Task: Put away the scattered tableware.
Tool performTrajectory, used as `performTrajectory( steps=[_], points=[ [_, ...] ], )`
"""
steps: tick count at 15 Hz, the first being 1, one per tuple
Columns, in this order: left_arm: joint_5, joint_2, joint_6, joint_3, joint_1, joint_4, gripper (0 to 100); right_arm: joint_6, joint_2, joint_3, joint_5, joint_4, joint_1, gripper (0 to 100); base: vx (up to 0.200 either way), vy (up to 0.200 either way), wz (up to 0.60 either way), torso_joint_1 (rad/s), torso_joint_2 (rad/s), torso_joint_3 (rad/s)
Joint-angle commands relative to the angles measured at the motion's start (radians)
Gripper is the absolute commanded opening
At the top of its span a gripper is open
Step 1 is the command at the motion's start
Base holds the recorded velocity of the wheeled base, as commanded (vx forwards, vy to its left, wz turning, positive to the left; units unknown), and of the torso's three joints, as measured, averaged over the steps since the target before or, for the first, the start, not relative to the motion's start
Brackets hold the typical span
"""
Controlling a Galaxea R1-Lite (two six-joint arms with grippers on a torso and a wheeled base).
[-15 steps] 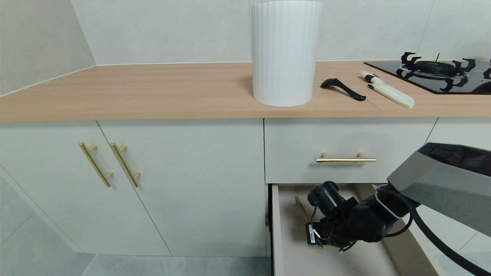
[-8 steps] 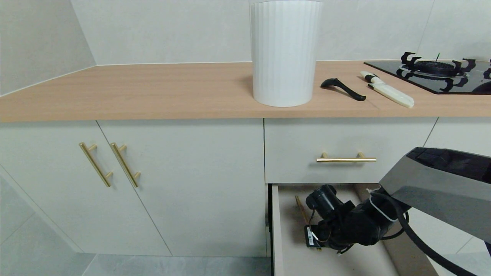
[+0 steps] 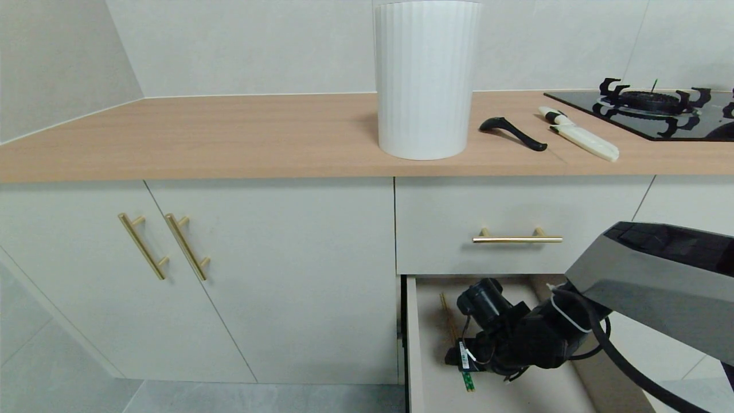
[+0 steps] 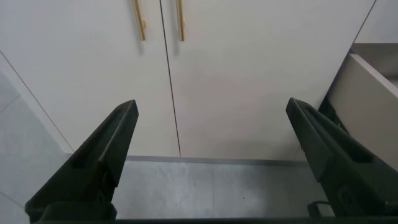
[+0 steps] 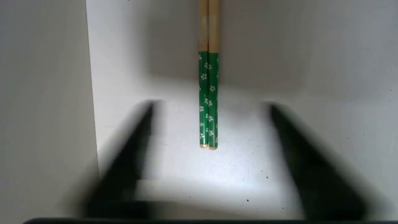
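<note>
**chopsticks down in the drawer, right gripper let go**

the chopsticks lay flat on the floor of the open drawer, side by side, close to its left wall. their green patterned ends pointed toward the drawer front. a second before, the head view showed only their plain ends behind the wrist; now the green tips stuck out below it. the right gripper hung over them with its fingers spread wide, one on each side, touching neither stick. the fingers looked smeared, so probably caught mid-motion. the arm had sunk a little over that second.

reading: release done, so this item counts as stored.

still out on the counter: a black spoon and a knife, near each other, between the white bin and the stove. the drawer also remained open.

the left gripper was wide apart and empty, low in front of the cupboard doors.
</note>
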Motion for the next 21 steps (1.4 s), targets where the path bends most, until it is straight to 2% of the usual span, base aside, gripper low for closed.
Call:
performTrajectory(
  steps=[1,3,6,9,10,15,21],
  points=[
    [0.0,0.001,-0.001,0.0,0.001,0.0,100,0.0,-0.009,0.0,0.0,0.0,-0.001,100,0.0,0.0,0.0,0.0,0.0,0.0],
    [0.0,0.001,-0.001,0.0,0.001,0.0,100,-0.001,-0.06,0.016,0.002,0.01,0.0,100,0.0,0.0,0.0,0.0,0.0,0.0],
    [0.0,0.001,-0.001,0.0,0.001,0.0,100,-0.032,-0.342,0.108,0.005,0.046,0.011,100,0.0,0.0,0.0,0.0,0.0,0.0],
    [0.0,0.001,-0.001,0.0,0.001,0.0,100,-0.083,-0.618,0.104,0.011,0.238,0.008,100,0.0,0.0,0.0,0.0,0.0,0.0],
    [0.0,0.001,-0.001,0.0,0.001,0.0,100,-0.095,-0.683,0.112,0.009,0.254,0.008,100,0.0,0.0,0.0,0.0,0.0,0.0],
    [0.0,0.001,-0.001,0.0,0.001,0.0,100,-0.184,-0.796,0.129,-0.031,0.253,-0.05,100,0.0,0.0,0.0,0.0,0.0,0.0],
    [0.0,0.001,-0.001,0.0,0.001,0.0,100,-0.261,-0.885,0.129,-0.031,0.251,-0.127,100,0.0,0.0,0.0,0.0,0.0,0.0]
  ],
)
